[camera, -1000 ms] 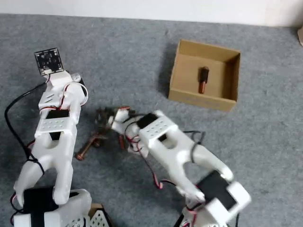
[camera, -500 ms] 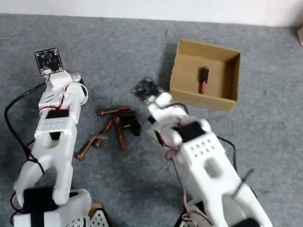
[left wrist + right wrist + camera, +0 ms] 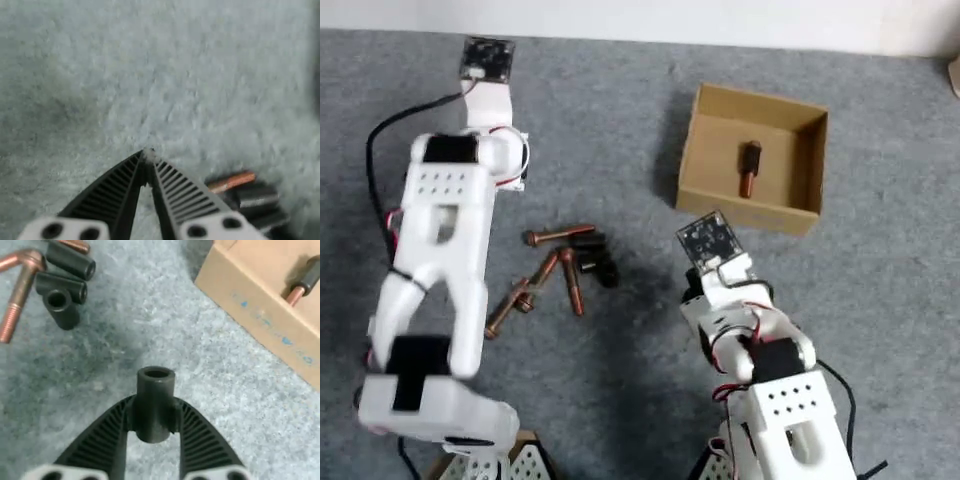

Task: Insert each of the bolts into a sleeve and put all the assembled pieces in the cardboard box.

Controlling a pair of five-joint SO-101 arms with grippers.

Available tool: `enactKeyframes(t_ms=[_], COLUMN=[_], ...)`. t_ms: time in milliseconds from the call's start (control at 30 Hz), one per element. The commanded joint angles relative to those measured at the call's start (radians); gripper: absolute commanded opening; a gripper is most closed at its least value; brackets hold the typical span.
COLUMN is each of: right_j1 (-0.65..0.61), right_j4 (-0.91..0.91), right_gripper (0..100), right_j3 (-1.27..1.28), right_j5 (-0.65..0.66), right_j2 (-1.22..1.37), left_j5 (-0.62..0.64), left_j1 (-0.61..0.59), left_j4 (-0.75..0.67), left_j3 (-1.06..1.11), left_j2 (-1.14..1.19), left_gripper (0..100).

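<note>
A short black cylindrical sleeve is pinched between the jaws of the right gripper, its open bore showing past the fingertips. It is held above the grey felt-covered table, to the near left of the open brown cardboard box. One copper bolt already fitted in a black sleeve is seen lying inside the box. The jaws of the left gripper are pressed together on nothing, over bare felt on the far left. Loose copper-coloured bolts and black sleeves are clustered on the table between the arms, well apart from the box.
</note>
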Motion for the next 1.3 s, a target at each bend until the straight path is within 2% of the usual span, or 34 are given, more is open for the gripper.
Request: enactKeyframes(t_ms=[0, 67, 233, 367, 500, 567, 733, 1033, 1167, 1267], right_j1=[0.013, 0.013, 0.013, 0.013, 0.013, 0.013, 0.013, 0.013, 0.013, 0.013], right_j4=[-0.054, -0.073, -0.116, -0.140, -0.157, -0.159, -0.159, -0.159, -0.159, -0.159], right_gripper=[0.5, 0.5, 0.5, 0.5, 0.5, 0.5, 0.5, 0.5, 0.5, 0.5], right_j3=[0.001, 0.004, 0.007, 0.007, 0.008, 0.008, 0.008, 0.008, 0.008, 0.008], right_j5=[-0.005, -0.005, -0.005, -0.005, -0.005, -0.005, -0.005, -0.005, -0.005, -0.005], right_j2=[-0.008, 0.010, 0.061, 0.094, 0.119, 0.130, 0.134, 0.134, 0.134, 0.134], left_j5=[-0.041, 0.040, 0.425, 0.575, 0.988, 1.123, 1.224, 1.229, 1.244, 1.316], left_j1=[0.024, 0.036, 0.090, 0.157, 0.156, 0.156, 0.162, 0.156, 0.157, 0.156], left_j4=[0.195, 0.296, 0.463, 0.514, 0.554, 0.539, 0.508, 0.506, 0.427, 0.388], left_j3=[-0.231, -0.329, -0.481, -0.513, -0.498, -0.498, -0.498, -0.506, -0.510, -0.510], left_j2=[0.096, 0.163, 0.302, 0.349, 0.369, 0.381, 0.456, 0.616, 0.627, 0.627], left_gripper=[7, 8, 8, 4, 2, 4, 13, 36, 34, 31])
